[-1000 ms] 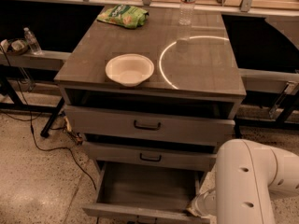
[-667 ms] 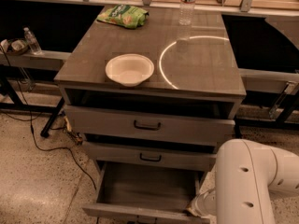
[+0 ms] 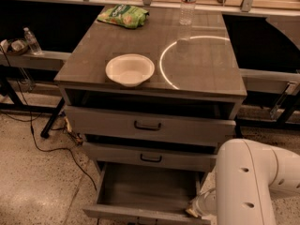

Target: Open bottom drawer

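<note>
— What stood nearest you?
— A smooth, rounded white arm, with its gripper at the front right corner of the bottom drawer. Whether it gripped anything, I couldn't tell.
— And the drawer?
— Grey wood-grain, lowest in the cabinet. It stood open toward me, a shallow box lying wide side to side. Farther back, a round white bowl sat on top.

Your gripper sits low at the right, largely hidden. Up and left of it, on the cabinet top, you have a white bowl, with a ring of light just beside it. Farther back lie a green snack bag and, almost straight above the gripper, an upright clear bottle. Far left of the gripper, a small bottle stands on a ledge, and black cables trail over the speckled floor.
</note>
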Motion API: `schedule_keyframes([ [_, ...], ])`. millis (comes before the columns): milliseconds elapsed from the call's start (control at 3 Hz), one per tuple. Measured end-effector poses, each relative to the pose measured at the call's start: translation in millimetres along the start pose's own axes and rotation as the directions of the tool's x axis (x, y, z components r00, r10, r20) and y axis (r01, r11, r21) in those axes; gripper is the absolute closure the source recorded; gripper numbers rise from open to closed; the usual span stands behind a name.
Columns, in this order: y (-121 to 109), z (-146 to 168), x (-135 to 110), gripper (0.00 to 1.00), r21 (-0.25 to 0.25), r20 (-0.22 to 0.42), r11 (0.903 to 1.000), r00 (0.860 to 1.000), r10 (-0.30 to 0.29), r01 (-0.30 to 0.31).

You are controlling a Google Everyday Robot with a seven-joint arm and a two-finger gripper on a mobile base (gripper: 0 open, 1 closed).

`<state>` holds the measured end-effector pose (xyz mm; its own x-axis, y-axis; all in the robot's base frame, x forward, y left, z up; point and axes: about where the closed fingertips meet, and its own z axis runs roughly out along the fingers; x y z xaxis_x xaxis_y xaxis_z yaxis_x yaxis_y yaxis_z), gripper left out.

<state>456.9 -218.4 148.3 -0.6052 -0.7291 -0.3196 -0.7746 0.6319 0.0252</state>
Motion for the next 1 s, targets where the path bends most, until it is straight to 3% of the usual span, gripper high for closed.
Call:
schedule_keyframes([
  [333, 0.3, 0.5, -1.5, 0.0, 0.0, 0.0, 1.0, 1.0, 0.0, 0.0],
  [1000, 1.2, 2.7, -8.3, 0.4, 0.0, 0.0, 1.0, 1.0, 0.0, 0.0],
])
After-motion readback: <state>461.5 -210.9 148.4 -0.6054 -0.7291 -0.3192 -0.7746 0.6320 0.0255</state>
